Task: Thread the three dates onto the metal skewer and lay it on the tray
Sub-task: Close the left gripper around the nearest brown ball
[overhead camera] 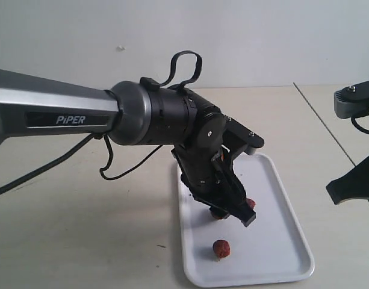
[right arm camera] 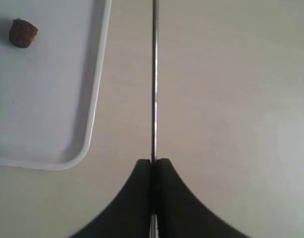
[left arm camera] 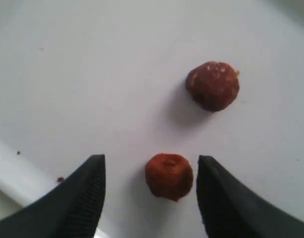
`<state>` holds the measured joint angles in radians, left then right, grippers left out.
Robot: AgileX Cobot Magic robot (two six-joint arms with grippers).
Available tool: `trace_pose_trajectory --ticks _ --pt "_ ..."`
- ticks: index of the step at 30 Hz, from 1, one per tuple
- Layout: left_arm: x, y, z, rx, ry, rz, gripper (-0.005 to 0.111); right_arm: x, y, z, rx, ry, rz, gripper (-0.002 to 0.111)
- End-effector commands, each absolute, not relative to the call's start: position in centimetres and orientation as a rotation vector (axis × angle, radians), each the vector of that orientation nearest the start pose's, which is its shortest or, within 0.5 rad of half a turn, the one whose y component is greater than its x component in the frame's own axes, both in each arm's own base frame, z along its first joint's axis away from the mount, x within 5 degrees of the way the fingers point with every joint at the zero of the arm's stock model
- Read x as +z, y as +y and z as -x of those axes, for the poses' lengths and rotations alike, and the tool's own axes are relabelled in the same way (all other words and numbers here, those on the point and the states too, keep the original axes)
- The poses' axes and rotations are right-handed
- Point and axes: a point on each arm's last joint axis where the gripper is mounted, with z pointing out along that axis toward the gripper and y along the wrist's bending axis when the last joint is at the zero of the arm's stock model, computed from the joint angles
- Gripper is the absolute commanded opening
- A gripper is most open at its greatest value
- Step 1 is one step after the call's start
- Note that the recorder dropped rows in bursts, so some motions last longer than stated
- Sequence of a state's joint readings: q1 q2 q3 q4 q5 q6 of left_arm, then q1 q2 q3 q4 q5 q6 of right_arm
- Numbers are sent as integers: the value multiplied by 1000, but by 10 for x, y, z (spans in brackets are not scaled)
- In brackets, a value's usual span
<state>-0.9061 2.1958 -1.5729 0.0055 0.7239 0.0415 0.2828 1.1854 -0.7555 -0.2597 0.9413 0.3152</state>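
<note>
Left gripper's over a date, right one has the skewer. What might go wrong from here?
1. The date sits off-centre in the open left gripper; closing may roll it across the tray.
2. The right gripper pinches the thin skewer with a long overhang; it may pivot when pushed in.

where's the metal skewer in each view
exterior view: the thin line running up-left from the right gripper, at the picture's right.
left wrist view: not in it.
right wrist view: the metal skewer runs along the picture's centre line, away from the shut right gripper, over the table beside the tray.
shared landmark: the white tray, in all three views.
</note>
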Motion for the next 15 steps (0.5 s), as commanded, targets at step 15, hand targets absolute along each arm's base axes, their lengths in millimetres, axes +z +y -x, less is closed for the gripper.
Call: trace_pose_trajectory --ticks 15 --pt "122 -357 -276 -195 2581 -1303 54 254 37 -199 -193 2772 136 0"
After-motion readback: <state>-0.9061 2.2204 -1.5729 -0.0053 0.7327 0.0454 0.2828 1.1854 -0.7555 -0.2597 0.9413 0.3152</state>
